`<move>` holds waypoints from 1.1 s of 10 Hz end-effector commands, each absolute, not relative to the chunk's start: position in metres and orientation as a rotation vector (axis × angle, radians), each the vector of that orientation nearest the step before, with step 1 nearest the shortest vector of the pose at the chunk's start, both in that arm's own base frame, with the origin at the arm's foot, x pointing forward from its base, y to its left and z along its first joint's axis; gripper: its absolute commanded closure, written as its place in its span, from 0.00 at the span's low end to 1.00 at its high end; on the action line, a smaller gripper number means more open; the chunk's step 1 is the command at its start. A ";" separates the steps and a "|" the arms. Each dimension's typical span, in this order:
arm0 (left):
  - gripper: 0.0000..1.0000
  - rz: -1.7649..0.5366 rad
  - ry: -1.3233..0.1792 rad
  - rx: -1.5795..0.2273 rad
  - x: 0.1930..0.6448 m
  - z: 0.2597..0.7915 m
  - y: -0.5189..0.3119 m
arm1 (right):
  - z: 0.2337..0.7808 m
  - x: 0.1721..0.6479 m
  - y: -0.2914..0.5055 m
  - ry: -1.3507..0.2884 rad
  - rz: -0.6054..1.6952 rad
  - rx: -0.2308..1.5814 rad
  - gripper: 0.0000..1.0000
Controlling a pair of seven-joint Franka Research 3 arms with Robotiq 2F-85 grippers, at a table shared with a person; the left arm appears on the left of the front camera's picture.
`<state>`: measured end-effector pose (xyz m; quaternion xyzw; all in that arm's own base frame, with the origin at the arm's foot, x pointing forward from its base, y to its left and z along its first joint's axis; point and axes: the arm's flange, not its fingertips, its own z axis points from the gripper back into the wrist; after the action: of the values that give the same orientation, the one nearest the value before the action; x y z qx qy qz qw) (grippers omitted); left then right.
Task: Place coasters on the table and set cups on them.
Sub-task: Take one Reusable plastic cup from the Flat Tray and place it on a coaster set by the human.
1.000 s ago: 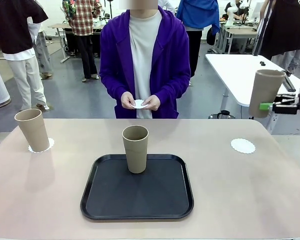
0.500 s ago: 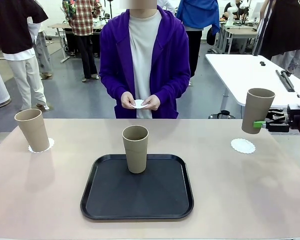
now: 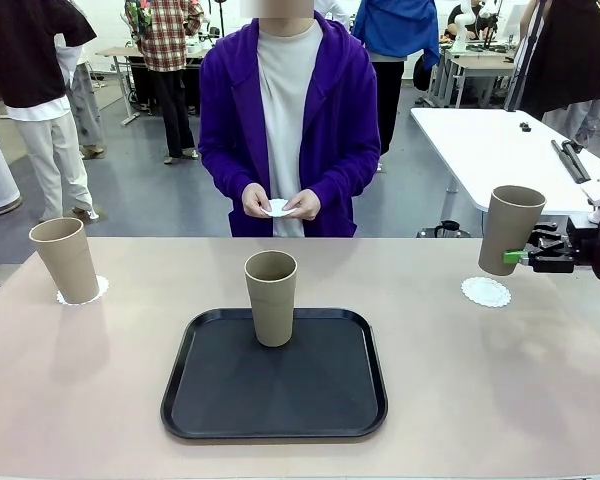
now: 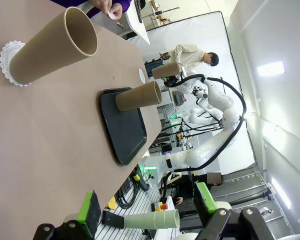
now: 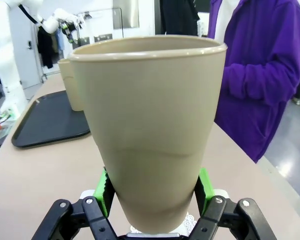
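Observation:
My right gripper (image 3: pixel 517 257) is shut on a khaki cup (image 3: pixel 510 228), held upright and tilted a little, just above the table (image 3: pixel 460 400). A white lacy coaster (image 3: pixel 485 292) lies right below its base. In the right wrist view the cup (image 5: pixel 150 125) sits between the green pads (image 5: pixel 104 192), with a bit of coaster (image 5: pixel 190 221) under it. A second cup (image 3: pixel 66 260) stands on a coaster (image 3: pixel 99 289) at the far left. The third cup (image 3: pixel 271 297) stands on the black tray (image 3: pixel 275 385). My left gripper (image 4: pixel 147 205) is open and holds nothing, back from the left cup (image 4: pixel 52 47).
A person in a purple jacket stands at the far edge, holding a third coaster (image 3: pixel 277 208) in both hands. The tray takes up the middle of the table. A white table (image 3: pixel 500 145) stands behind on the right. Bare tabletop lies between the tray and each outer coaster.
My right gripper has come down and a little to the left with the cup, from well above the table's right edge to just over the right coaster. Nothing else moved.

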<state>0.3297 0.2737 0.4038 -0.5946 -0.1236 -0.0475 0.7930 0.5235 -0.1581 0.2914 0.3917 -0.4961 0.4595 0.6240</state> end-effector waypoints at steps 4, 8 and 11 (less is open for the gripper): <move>0.00 -0.099 -0.274 -1.286 0.329 0.406 0.275 | 0.296 0.522 -0.157 -1.147 1.054 0.896 0.20; 0.00 -0.099 -0.274 -1.286 0.329 0.406 0.275 | 0.269 0.523 -0.156 -1.126 1.175 0.931 0.20; 0.00 -0.099 -0.274 -1.286 0.329 0.406 0.275 | 0.250 0.522 -0.164 -1.151 1.203 0.923 0.20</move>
<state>0.3297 0.2737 0.4038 -0.5946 -0.1236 -0.0475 0.7930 0.5175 -0.1561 0.2510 0.3936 -0.4856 0.5038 0.5961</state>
